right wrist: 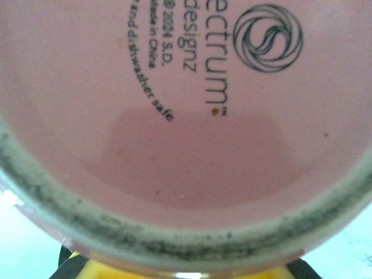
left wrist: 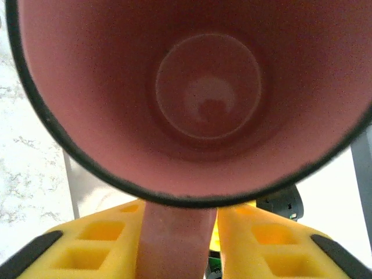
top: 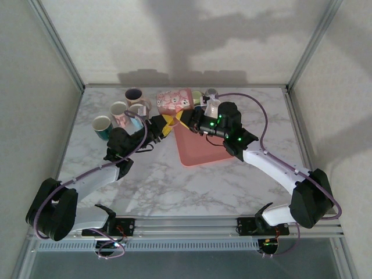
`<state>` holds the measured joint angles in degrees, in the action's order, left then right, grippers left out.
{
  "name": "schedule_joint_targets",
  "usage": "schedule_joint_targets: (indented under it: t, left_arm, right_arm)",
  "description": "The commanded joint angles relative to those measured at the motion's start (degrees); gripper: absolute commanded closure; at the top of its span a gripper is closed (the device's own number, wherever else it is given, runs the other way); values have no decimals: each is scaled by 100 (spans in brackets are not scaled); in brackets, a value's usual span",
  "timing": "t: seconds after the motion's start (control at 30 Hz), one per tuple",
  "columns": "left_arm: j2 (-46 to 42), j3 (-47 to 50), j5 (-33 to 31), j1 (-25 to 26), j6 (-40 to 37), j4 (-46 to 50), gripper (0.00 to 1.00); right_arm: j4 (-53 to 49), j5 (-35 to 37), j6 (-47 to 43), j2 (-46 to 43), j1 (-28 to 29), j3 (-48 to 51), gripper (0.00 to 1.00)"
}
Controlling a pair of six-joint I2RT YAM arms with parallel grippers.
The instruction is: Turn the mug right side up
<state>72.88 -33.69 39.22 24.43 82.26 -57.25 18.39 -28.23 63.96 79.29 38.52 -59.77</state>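
A pink patterned mug (top: 174, 101) lies on its side above the back of the table, between my two grippers. Its open mouth (left wrist: 209, 99) faces the left wrist camera. The pink handle (left wrist: 177, 244) sits between the yellow fingers (left wrist: 99, 247) of my left gripper (left wrist: 177, 258), which press on both of its sides. From above, the left gripper (top: 164, 125) is at the mug's near left. The printed base (right wrist: 186, 116) is close against the right wrist camera, with yellow fingertips (right wrist: 104, 274) just under its rim. My right gripper (top: 192, 121) is shut at the mug's near right; it grips the mug too.
A pink tray (top: 200, 152) lies mid-table, just under the right arm. Several upright mugs (top: 119, 110) cluster at the back left, and two more (top: 210, 93) stand to the right of the pink mug. Metal frame posts and walls close in both sides.
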Motion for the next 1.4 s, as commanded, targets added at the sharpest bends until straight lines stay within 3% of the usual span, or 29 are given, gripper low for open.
schedule_joint_targets:
  t: [0.0, 0.13, 0.3, 0.47, 0.67, 0.97, 1.23, 1.37]
  left_arm:
    - [-5, -151, 31, 79, -43, -635, 85]
    - [-26, -147, 33, 112, -229, -709, 99]
    - [-113, -190, -35, 119, -454, -678, 100]
    - [-312, -258, -133, 122, -895, -621, 100]
    - [-592, -373, -256, 123, -1486, -333, 100]
    - [-802, -612, -223, 119, -2222, 522, 100]
    - [-753, -621, -342, 133, -2376, 637, 100]
    - [-849, -695, -343, 133, -3060, 1161, 100]
  right_arm:
    - [550, -135, -196, -27, 74, -231, 100]
    - [366, -121, -312, -18, 68, -305, 100]
    - [115, 77, -399, -52, 72, -307, 98]
    - [-390, 334, -754, -135, 62, -336, 57]
    - [-995, 605, -1084, -310, -22, -307, 37]
    - [-1901, 1011, -1673, -774, -175, -194, 34]
    - [-2209, 1104, -1843, -893, -257, -132, 35]
    - [-2312, 1109, -1929, -954, -338, -105, 35]
